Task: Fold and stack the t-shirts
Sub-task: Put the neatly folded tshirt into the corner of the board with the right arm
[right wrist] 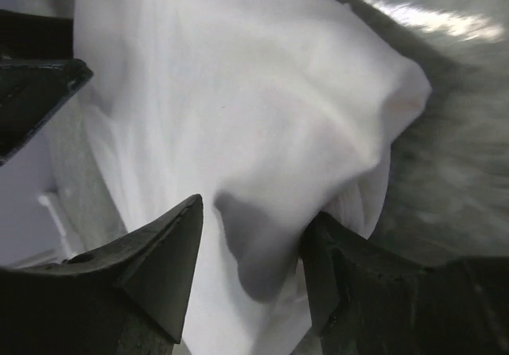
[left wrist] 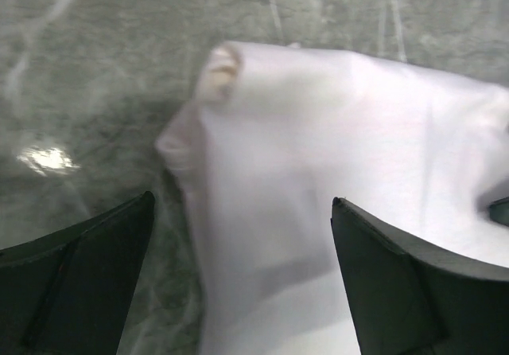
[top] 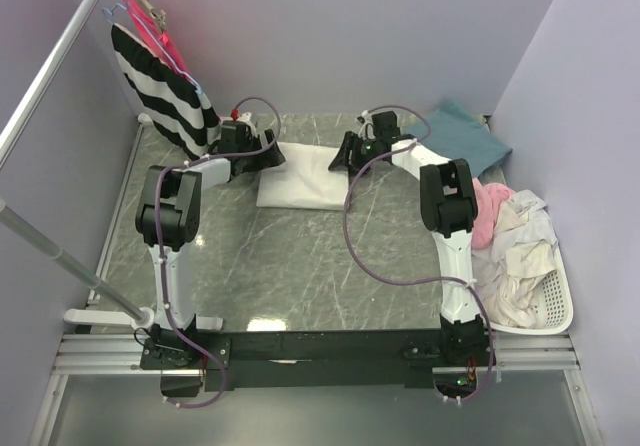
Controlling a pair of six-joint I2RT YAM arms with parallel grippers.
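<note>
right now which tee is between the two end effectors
The white t-shirt folded on the table; the teal t-shirt lies at the far-right corner, the others heaped in the basket.

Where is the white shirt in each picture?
Top external: white t-shirt lies folded, just above the picture's middle.
Left wrist: white t-shirt fills the middle and right.
Right wrist: white t-shirt fills the middle, bunched up.
Shared landmark: the grey marble table under it.
</note>
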